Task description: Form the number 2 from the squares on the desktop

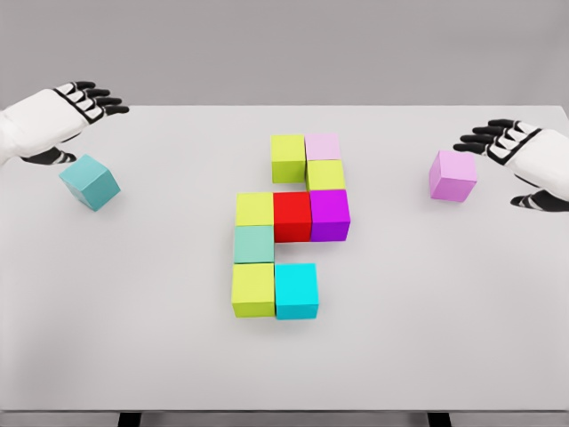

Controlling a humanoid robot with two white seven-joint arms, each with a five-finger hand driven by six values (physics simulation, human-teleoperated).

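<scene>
Nine cubes sit joined at the table's middle. At the top a lime cube touches a pale pink cube; below it is a yellow-green cube, then a magenta cube. A red cube and a yellow cube continue left. Below come a mint cube, a lime-yellow cube and a cyan cube. A teal cube lies tilted far left; a lilac cube stands far right.
</scene>
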